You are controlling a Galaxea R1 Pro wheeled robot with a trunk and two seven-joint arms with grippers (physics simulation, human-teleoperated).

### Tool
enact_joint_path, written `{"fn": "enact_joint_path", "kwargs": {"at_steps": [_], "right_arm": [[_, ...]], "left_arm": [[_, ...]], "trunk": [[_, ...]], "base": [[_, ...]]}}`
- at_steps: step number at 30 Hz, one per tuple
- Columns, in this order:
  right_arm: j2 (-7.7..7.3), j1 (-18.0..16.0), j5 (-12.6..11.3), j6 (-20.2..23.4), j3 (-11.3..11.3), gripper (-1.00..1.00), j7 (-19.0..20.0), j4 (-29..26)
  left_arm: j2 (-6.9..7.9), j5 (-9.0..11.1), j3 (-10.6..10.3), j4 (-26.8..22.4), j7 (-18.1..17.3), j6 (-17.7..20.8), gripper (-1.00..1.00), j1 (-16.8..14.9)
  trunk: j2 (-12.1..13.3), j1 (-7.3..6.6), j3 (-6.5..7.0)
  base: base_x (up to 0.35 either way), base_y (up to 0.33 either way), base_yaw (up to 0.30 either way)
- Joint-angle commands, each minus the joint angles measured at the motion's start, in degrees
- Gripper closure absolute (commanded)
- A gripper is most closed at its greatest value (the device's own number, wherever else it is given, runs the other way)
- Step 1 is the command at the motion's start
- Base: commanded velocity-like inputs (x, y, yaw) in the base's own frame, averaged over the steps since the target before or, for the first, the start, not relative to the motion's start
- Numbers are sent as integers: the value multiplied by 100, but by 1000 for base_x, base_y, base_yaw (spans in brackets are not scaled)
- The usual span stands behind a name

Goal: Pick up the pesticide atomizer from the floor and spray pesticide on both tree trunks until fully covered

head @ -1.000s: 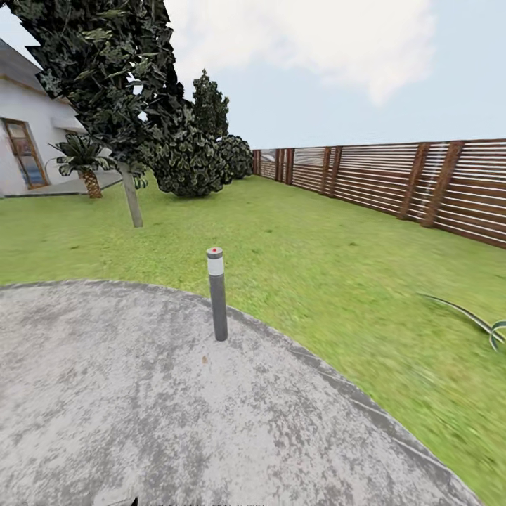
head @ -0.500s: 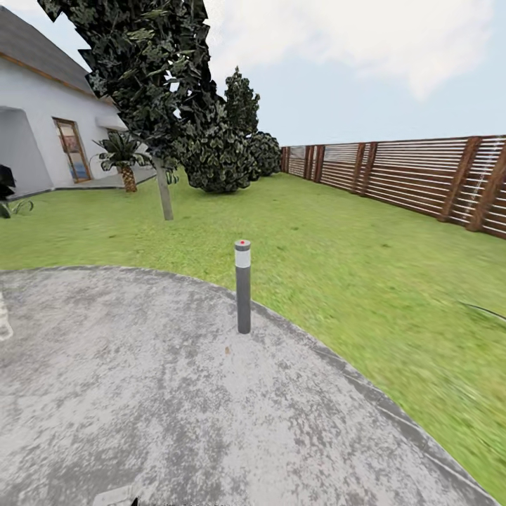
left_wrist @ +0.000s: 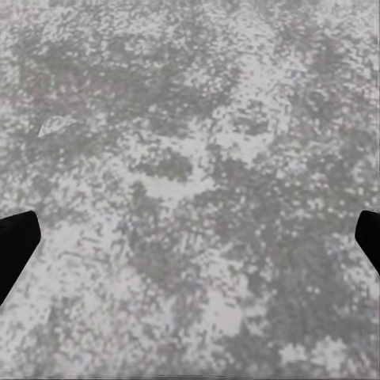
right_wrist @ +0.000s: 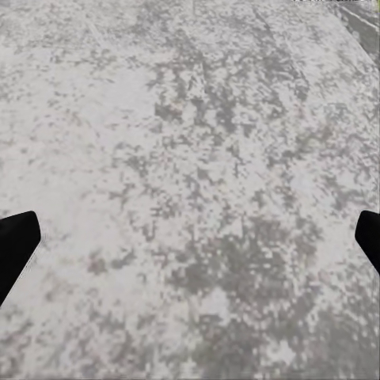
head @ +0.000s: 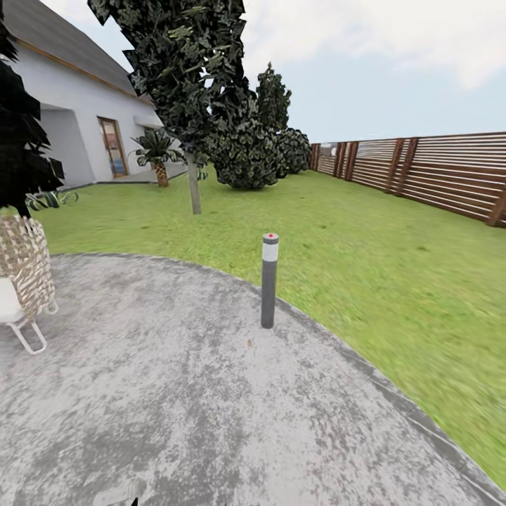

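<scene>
Ahead, tree (head: 193, 179) on lawn (head: 365, 246), beyond paving (head: 176, 393).

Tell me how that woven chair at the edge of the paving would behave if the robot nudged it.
The woven chair probably slides or tips easily: its frame looks like thin white tubing on smooth grey paving. The wicker back looks light for its size, likely stiff with a little give. Only part of it shows, so this is uncertain.
</scene>
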Motion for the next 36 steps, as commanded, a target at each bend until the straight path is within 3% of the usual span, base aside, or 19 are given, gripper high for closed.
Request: {"fn": "enact_joint_path", "kwargs": {"at_steps": [1, 7, 21, 31, 36], "right_arm": [[-1, -1, 2, -17, 1, -100, -2, 1], [-1, -1, 2, -17, 1, -100, -2, 4], [-1, -1, 3, -17, 1, -100, -2, 3], [-1, -1, 6, -17, 3, -100, -2, 2], [-1, -1, 6, -17, 1, -100, -2, 2]], "left_arm": [[0, 33, 2, 6, -4, -17, -100, -5], [0, 33, 2, 6, -4, -17, -100, -5], [0, 33, 2, 6, -4, -17, -100, -5], [0, 33, 2, 6, -4, -17, -100, -5], [0, 33, 2, 6, -4, -17, -100, -5]], "trunk": [[-44, 22, -27], [-284, 153, -157], [-284, 153, -208], [-685, 373, -424], [-685, 373, -443]], "base": [[0, 0, 262], [0, 0, 262], [0, 0, 262], [0, 0, 262], [0, 0, 262]]}}
